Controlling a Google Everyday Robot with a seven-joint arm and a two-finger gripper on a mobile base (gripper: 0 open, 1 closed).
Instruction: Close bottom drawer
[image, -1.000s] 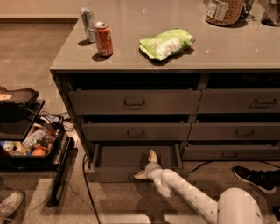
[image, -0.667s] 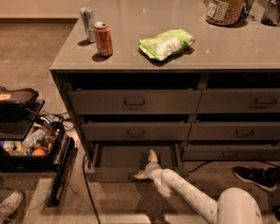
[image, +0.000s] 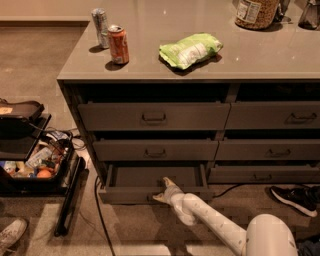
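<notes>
The bottom drawer (image: 127, 192) of the left stack is pulled out, its dark inside showing and its low front facing me near the floor. My gripper (image: 163, 190) sits at the middle of that front, one finger (image: 168, 181) over the top edge and the other (image: 159, 198) against the face, around where the handle is. The handle itself is hidden behind it. My white arm (image: 215, 225) runs in from the lower right.
The two drawers above (image: 154, 117) are shut, as is the right stack (image: 272, 116). On the counter are two cans (image: 118, 44), a green bag (image: 190, 49) and a jar (image: 256, 12). A case of items (image: 30, 167) and a black stand (image: 70, 195) lie left; a shoe (image: 295, 197) right.
</notes>
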